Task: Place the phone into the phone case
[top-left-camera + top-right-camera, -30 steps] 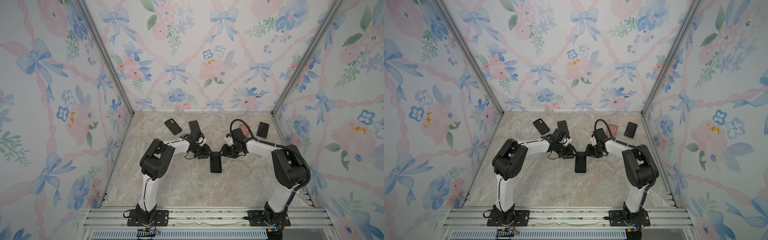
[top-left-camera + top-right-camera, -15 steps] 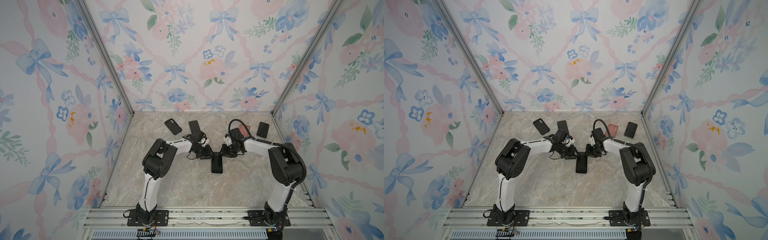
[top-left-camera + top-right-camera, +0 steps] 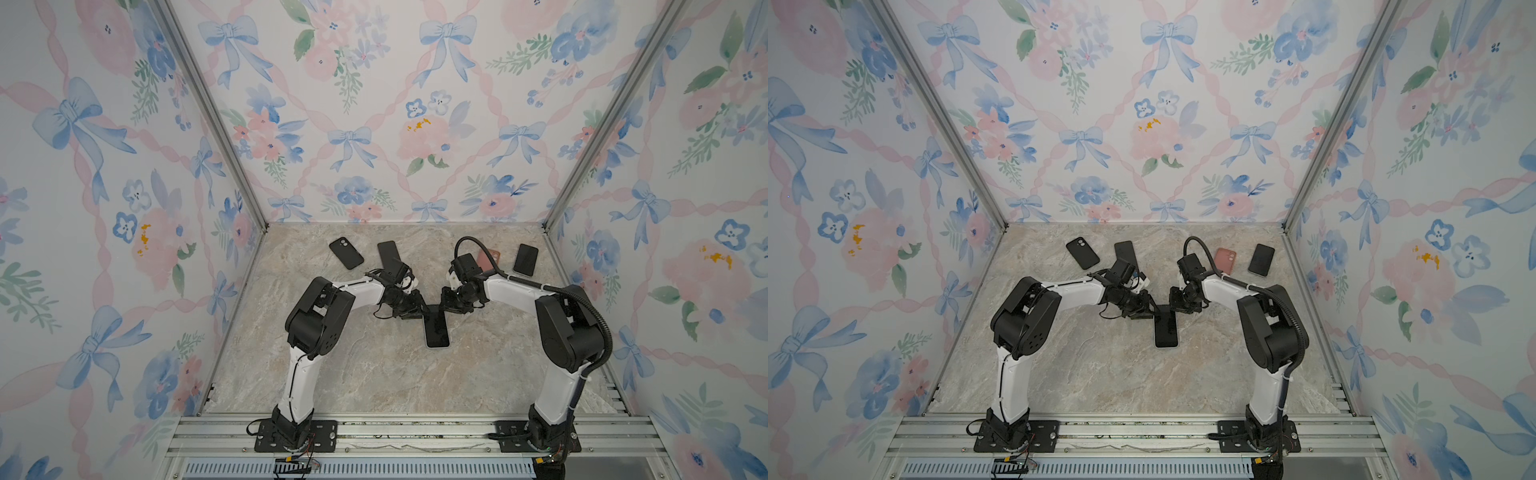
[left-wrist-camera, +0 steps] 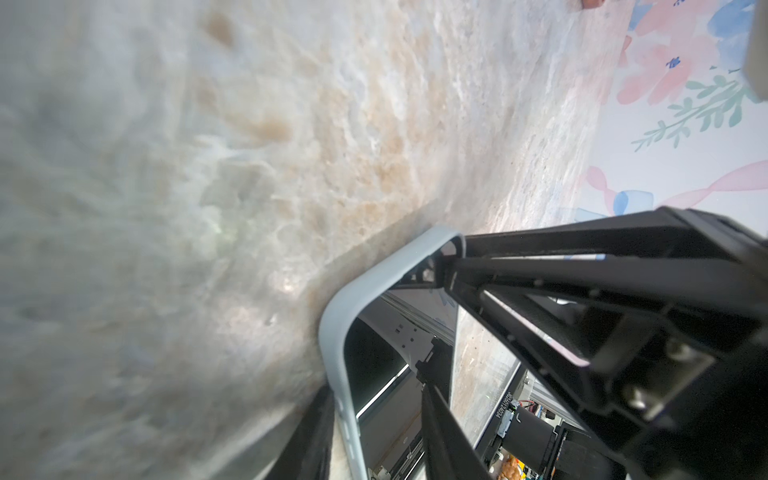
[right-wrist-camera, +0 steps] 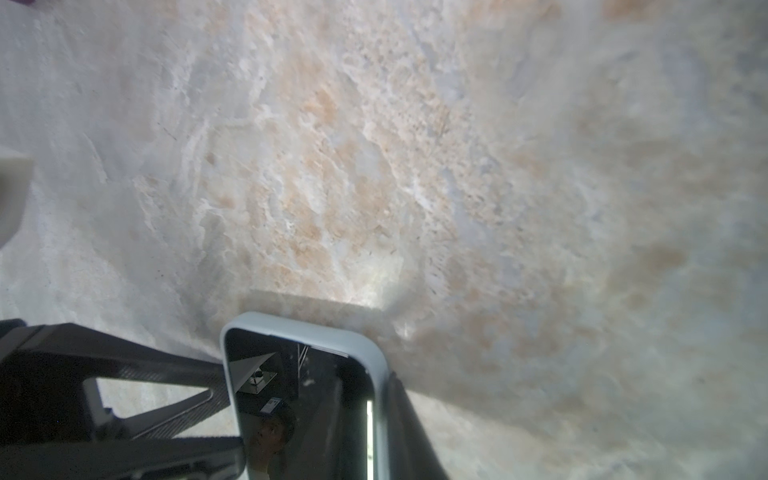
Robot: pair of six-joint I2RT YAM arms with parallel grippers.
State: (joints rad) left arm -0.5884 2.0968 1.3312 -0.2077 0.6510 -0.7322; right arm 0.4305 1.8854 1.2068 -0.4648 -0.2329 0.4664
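Left pincer (image 3: 419,310) straddles the case (image 4: 332,332) rim at eleven o'clock of the phone (image 3: 436,330). Right pincer (image 3: 445,305) sits at one o'clock. Whether either grips, I cannot tell. Phone lies cased at the centre of the table (image 3: 374,374). Uneven pressing could pop a corner free or skid it.

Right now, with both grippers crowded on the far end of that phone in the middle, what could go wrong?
Both the left gripper and right gripper work on the far end of the phone, very close together, so their fingers could collide. The near end lies free on the table, so a push might slide or tip it. Only the far corners of the phone case rim show up close; elsewhere it may be unseated and could pop loose.
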